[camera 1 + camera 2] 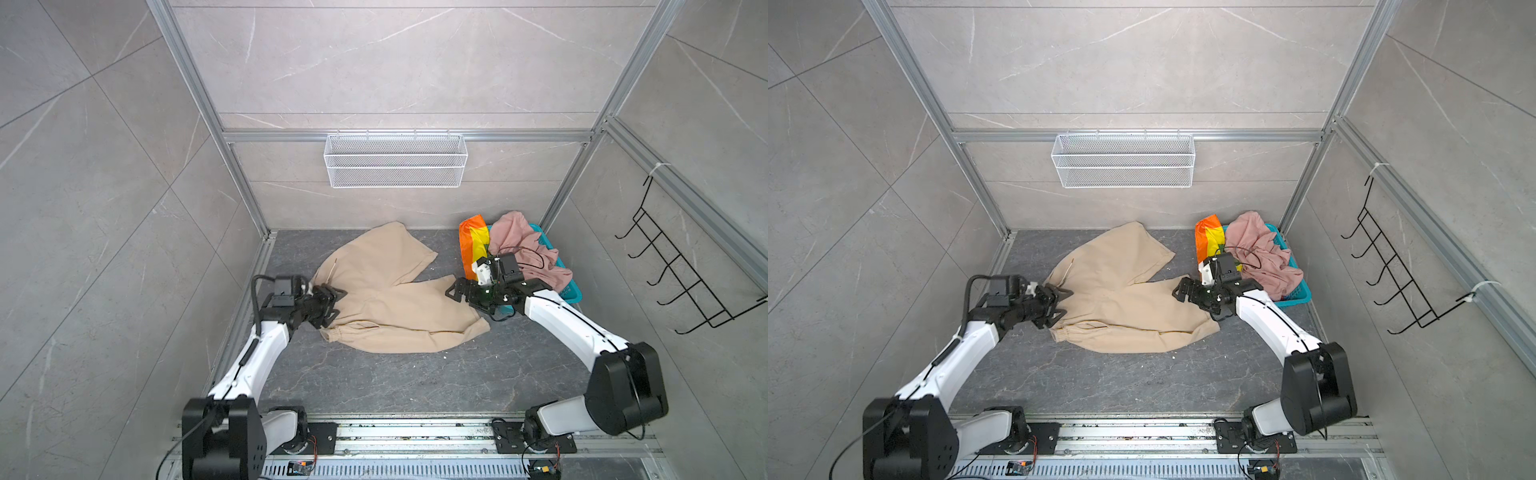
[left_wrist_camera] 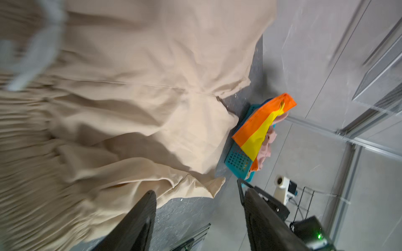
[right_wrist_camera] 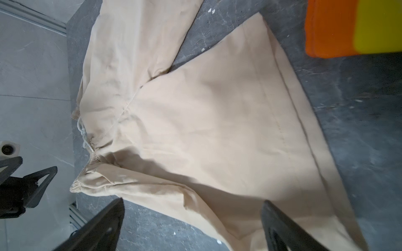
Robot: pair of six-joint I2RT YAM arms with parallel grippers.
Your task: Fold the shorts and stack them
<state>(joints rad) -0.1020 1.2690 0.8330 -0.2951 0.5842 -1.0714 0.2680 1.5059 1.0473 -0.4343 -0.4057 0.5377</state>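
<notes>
The beige shorts (image 1: pixel 395 299) (image 1: pixel 1125 299) lie spread flat on the dark table, waistband toward the left and front, legs pointing to the back and right. My left gripper (image 1: pixel 334 306) (image 1: pixel 1061 304) (image 2: pixel 200 191) is open at the waistband's left end with nothing between its fingers. My right gripper (image 1: pixel 455 293) (image 1: pixel 1179 291) (image 3: pixel 193 201) hangs open just over the right leg's hem of the beige shorts (image 3: pixel 206 108), holding nothing. The rainbow-striped shorts (image 1: pixel 473 241) (image 2: pixel 261 128) drape over the rim of the teal basket (image 1: pixel 571 293). The pink shorts (image 1: pixel 519 241) are heaped in it.
The teal basket (image 1: pixel 1300 297) stands in the back right corner, close behind my right wrist. A white wire basket (image 1: pixel 395 160) hangs on the back wall. A black hook rack (image 1: pixel 685 266) is on the right wall. Aluminium frame posts edge the table.
</notes>
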